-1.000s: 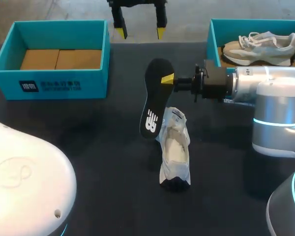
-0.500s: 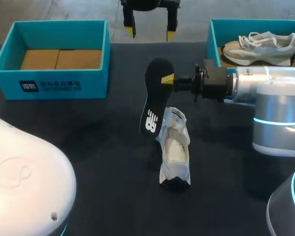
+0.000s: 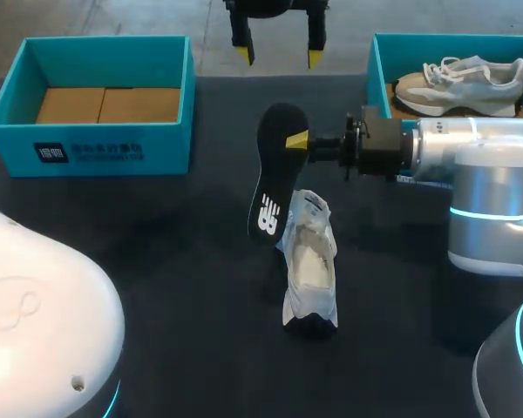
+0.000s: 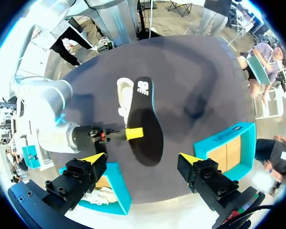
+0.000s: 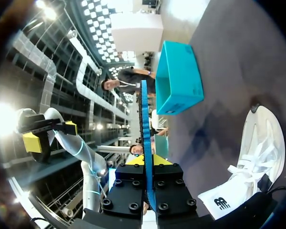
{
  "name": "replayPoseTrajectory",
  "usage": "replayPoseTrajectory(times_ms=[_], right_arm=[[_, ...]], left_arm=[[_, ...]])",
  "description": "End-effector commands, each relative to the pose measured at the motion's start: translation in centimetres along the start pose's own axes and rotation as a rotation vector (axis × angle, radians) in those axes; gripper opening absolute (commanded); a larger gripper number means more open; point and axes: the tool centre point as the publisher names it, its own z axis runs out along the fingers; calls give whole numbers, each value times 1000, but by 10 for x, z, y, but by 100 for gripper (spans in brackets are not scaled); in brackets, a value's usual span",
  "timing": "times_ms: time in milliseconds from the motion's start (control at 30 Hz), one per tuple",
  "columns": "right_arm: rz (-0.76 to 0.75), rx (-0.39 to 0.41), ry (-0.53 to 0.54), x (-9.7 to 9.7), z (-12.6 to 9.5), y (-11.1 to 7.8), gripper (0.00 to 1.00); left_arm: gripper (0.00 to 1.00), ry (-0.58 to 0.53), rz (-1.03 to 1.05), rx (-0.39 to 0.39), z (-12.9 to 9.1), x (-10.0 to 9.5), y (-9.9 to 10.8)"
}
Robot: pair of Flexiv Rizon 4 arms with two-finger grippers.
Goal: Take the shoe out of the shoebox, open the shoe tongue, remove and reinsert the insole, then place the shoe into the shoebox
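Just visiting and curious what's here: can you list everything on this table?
table: 1, dark
left box: 1, teal, far left, open
cardboard: 2 pieces, brown, on the left box's floor
right box: 1, teal, far right
grey shoe: 1, grey and white, in the right box
white shoe: 1, white, mid table
insole: 1, black, held up close to the white shoe
right gripper: 1, yellow tips, shut on the insole
left gripper: 1, yellow tips, open, above the table's far edge
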Motion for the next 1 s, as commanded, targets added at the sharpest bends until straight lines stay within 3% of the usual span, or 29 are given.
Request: replayPoseTrajectory(times_ms=[33, 433, 667, 1000], right_arm=[[1, -2, -2, 0, 2, -1, 0], [1, -2, -2, 0, 2, -1, 0], [1, -2, -2, 0, 2, -1, 0], [1, -2, -2, 0, 2, -1, 0]], left_arm=[[100, -102, -22, -29, -4, 15, -7], [100, -411, -40, -160, -1, 56, -41], [100, -593, -67, -212, 8, 81, -44], [100, -789, -43, -217, 15, 100, -39]])
